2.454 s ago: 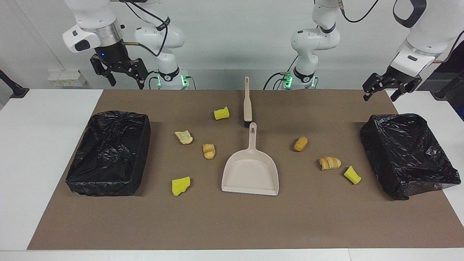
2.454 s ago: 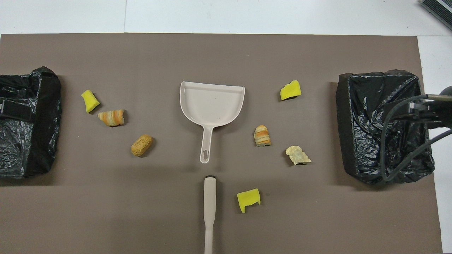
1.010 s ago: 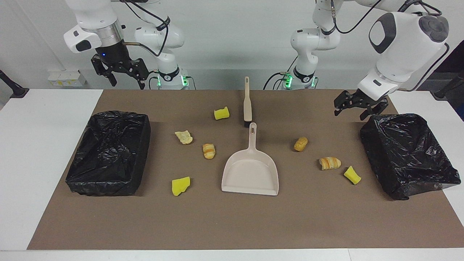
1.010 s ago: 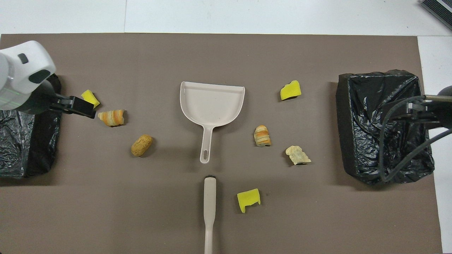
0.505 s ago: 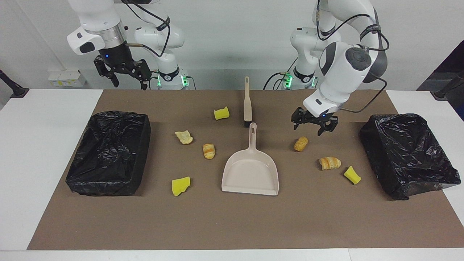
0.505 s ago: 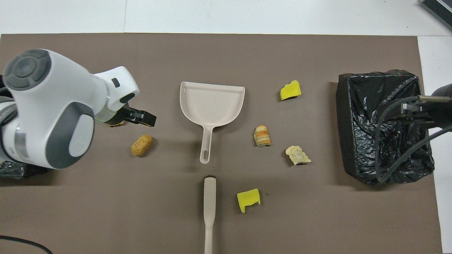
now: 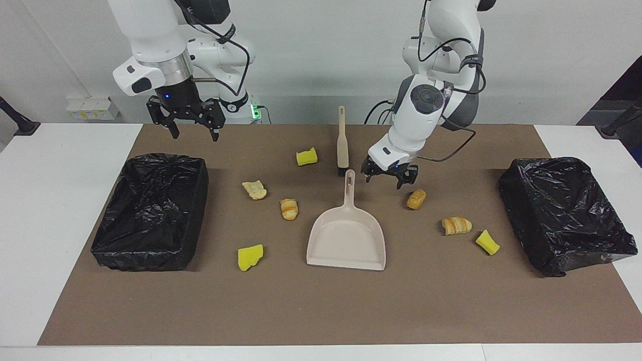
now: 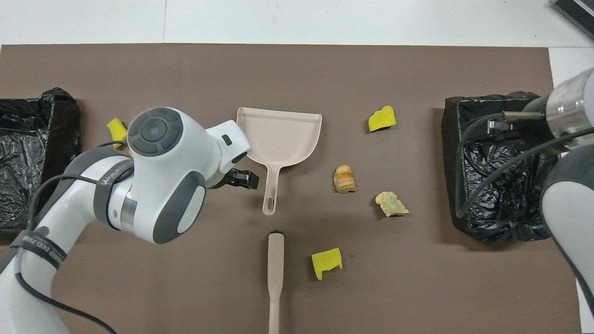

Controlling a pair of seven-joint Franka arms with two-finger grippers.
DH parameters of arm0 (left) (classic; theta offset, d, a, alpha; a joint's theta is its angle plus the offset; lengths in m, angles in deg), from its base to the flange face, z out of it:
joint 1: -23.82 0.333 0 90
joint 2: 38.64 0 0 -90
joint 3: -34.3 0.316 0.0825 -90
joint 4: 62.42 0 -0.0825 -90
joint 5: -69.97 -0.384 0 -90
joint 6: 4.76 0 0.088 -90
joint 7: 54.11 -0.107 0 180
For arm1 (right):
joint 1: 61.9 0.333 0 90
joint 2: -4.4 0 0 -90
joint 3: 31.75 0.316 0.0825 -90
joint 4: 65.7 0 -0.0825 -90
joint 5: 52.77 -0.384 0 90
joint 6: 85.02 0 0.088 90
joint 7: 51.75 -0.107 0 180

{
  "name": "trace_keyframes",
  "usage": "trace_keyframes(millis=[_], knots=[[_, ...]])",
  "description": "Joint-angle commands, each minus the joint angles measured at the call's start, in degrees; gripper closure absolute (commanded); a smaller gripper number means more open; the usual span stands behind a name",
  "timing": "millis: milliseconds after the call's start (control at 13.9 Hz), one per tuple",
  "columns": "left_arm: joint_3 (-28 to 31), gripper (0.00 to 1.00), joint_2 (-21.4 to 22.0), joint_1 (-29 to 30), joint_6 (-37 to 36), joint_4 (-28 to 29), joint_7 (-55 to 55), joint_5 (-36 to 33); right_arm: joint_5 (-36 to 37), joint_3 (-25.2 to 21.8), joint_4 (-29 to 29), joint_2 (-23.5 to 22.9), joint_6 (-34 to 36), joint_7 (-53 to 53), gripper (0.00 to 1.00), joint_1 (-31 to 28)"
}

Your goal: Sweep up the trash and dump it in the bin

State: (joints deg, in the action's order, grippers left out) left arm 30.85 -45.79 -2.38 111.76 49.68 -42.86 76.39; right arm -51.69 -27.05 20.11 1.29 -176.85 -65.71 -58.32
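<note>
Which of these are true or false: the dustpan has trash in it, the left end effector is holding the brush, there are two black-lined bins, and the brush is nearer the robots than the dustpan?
1. The dustpan has trash in it. False: its tray is bare, and the trash lies scattered on the brown mat.
2. The left end effector is holding the brush. False: it is open and holds nothing, hanging beside the dustpan's handle; the brush lies untouched on the mat.
3. There are two black-lined bins. True: one bin at the right arm's end of the table, the other at the left arm's end.
4. The brush lies nearer the robots than the dustpan. True.
</note>
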Motion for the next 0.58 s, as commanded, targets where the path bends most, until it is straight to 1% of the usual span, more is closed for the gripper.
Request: trace_keyframes(millis=[0, 144, 289, 361, 505], knots=[[1.08, 0.0, 11.35, -4.72, 3.88, 15.74, 3.94, 0.61, 0.58, 0.13, 0.85, -0.49, -1.95, -1.5, 0.0, 1.69], [0.9, 0.0, 15.13, -7.45, 4.16, 21.29, 5.88, 0.7, 0.76, 0.04, 0.67, -2.42, -4.57, -5.78, 0.0, 4.33], [0.9, 0.0, 19.0, -12.36, 4.51, 25.86, 8.68, 1.22, 0.85, 0.04, -0.11, -5.83, -6.34, -7.83, 0.0, 6.0], [0.9, 0.0, 20.15, -14.73, 5.47, 27.36, 11.31, 1.4, 1.29, 0.13, -1.86, -7.5, -6.61, -8.27, 0.0, 7.75], [0.9, 0.0, 20.87, -20.09, 8.1, 29.65, 17.9, 1.4, 2.78, 0.13, -5.11, -11.81, -7.92, -15.7, 0.0, 12.32]])
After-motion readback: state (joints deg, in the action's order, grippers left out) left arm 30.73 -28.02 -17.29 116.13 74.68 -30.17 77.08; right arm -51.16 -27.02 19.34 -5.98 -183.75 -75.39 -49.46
